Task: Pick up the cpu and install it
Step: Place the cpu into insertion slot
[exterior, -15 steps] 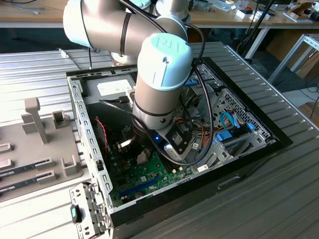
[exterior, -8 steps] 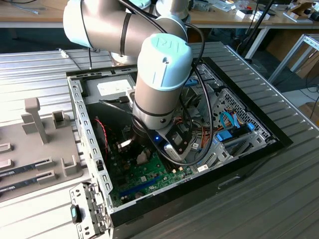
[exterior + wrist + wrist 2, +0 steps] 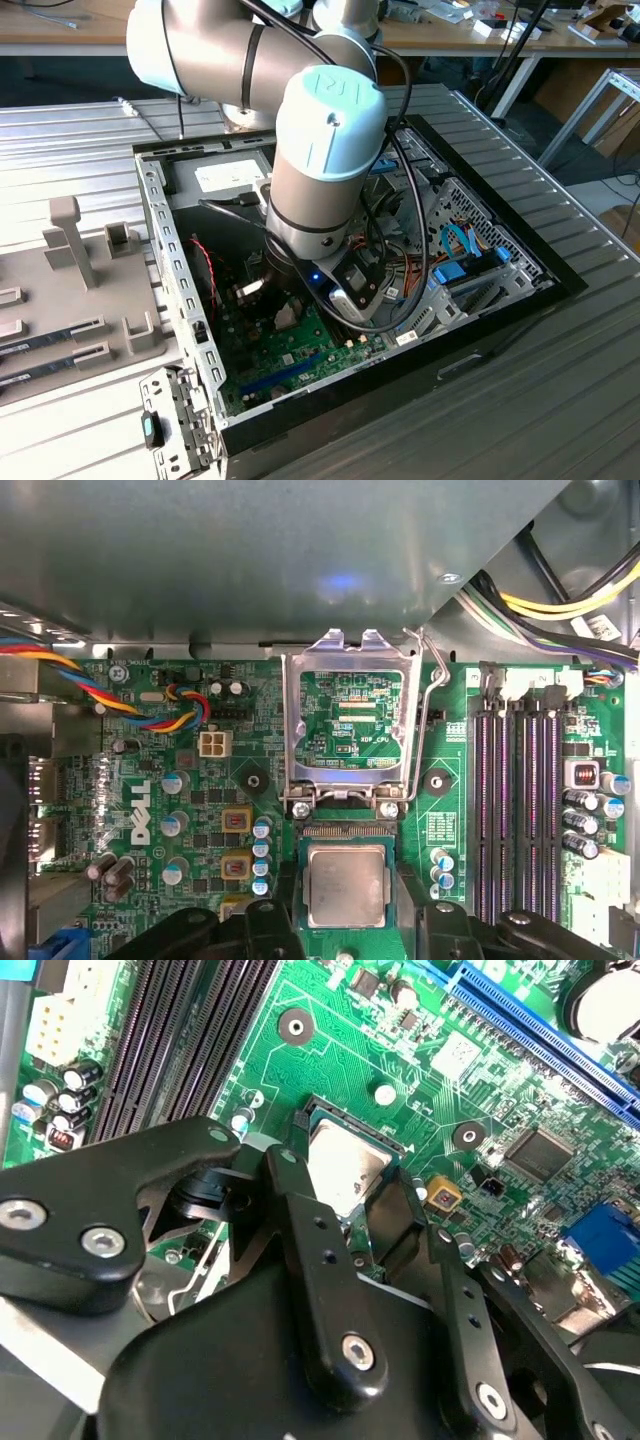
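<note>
Ribbed grey metal bench [image 3: 560, 400] runs across the exterior view; open PC case [image 3: 400, 372] sits on it mid-frame; pale holder plate [image 3: 40, 270] with upright posts lies at the left edge; perforated metal bracket [image 3: 175, 420] sits lower left, by the case corner

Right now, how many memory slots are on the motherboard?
4 memory slots, side by side in one row, beside the open socket frame and the cpu; none looks hidden.
</note>
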`<state>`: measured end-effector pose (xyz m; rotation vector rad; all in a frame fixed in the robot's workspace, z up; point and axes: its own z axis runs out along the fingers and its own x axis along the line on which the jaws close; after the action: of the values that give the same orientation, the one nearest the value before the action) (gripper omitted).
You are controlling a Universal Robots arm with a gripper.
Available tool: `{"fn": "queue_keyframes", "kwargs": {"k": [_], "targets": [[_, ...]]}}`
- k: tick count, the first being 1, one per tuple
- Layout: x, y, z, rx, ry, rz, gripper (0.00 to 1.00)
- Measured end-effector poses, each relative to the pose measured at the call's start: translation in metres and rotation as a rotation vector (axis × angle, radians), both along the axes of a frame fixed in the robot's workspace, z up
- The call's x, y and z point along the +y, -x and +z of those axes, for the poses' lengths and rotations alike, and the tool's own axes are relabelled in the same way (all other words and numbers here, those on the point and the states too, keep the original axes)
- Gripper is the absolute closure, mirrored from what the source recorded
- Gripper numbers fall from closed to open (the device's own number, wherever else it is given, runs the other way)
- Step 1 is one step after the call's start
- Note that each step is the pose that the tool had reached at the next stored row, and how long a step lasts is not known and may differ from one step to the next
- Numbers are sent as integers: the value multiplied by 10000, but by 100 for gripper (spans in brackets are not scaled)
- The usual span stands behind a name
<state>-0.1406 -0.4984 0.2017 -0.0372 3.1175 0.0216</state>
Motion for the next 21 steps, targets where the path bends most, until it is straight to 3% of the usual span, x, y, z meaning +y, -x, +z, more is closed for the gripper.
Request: {"fn": "queue_keyframes", "kwargs": {"k": [13, 15, 17, 21], "targets": [[8, -15, -25, 13, -13, 0, 53], [7, -15, -24, 14, -18, 0, 45], [8, -15, -24, 15, -24, 0, 45], [7, -15, 41, 11, -24, 1, 45]]}}
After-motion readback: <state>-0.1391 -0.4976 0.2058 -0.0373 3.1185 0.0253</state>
